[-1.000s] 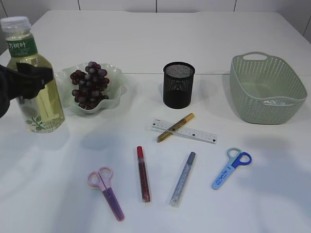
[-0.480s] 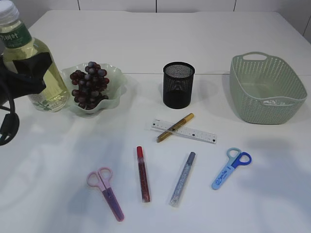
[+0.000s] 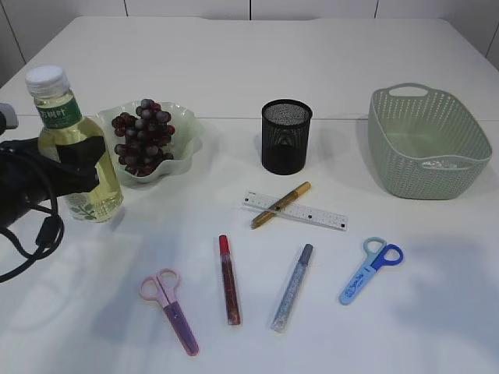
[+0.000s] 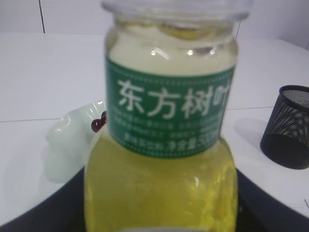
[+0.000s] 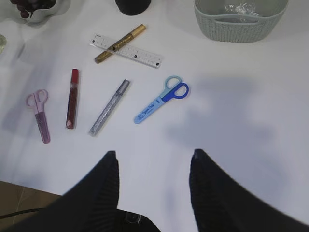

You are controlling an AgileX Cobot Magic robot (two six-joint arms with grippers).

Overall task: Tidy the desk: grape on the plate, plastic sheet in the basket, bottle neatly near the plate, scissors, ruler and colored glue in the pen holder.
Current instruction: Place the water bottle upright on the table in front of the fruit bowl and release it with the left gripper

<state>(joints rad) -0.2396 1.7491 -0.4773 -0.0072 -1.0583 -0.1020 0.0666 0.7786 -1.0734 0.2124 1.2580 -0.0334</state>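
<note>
My left pincer (image 3: 92, 167) grips the bottle (image 3: 76, 152) beside the plate (image 3: 185, 132); next, I judge, comes releasing it upright.

Bottle (image 3: 76, 148) of yellow liquid, white cap, green label, upright beside plate (image 3: 183, 144), clamped in left hand (image 3: 82, 167). Dark grapes (image 3: 143, 136) heaped on plate. Gold glue pen (image 3: 281, 204) slanted across white ruler (image 3: 295, 210). Red glue pen (image 3: 229, 279), silver glue pen (image 3: 293, 287), pink scissors (image 3: 170, 308), blue scissors (image 3: 372, 269) flat along worktop front. Black mesh pen holder (image 3: 286, 136) upright. Clear plastic sheet (image 5: 240, 8) inside green basket (image 3: 429, 140).
</note>
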